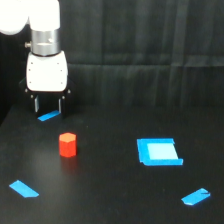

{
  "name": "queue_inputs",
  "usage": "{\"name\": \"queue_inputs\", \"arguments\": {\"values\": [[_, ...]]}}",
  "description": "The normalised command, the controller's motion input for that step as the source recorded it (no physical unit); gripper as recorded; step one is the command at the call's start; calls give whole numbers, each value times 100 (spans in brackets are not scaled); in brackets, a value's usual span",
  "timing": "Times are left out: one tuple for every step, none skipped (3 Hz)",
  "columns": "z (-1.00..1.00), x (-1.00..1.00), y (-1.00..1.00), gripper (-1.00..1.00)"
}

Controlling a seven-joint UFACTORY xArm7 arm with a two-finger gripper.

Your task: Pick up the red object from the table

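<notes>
In the exterior view, the tool (48, 106) hangs over the far left part of the tabletop (110, 200), its two dark fingers pointing down with a clear gap between them and nothing held, so it stands open. The red object (67, 144) sits upright on the tabletop, nearer the front edge than the tool and a little toward the view's right of it, apart from the fingers. The step in hand looks like the approach: the grasp has not begun. The next move likely calls for bringing the tool over the block, lowering until the fingers straddle it, then closing.

A short blue tape strip (48, 117) lies flat just below the fingertips. Another blue strip (24, 189) lies near the front left corner, a third blue strip (195, 197) near the front right corner, and a blue square (158, 152) rests well to the block's right. All are flat and apart from the block, so nothing seems to block the path.
</notes>
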Motion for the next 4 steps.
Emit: {"name": "queue_inputs", "arguments": {"values": [[-16, 13, 5, 95], [-29, 55, -1, 94], [-18, 79, -32, 96], [-5, 64, -51, 100]]}}
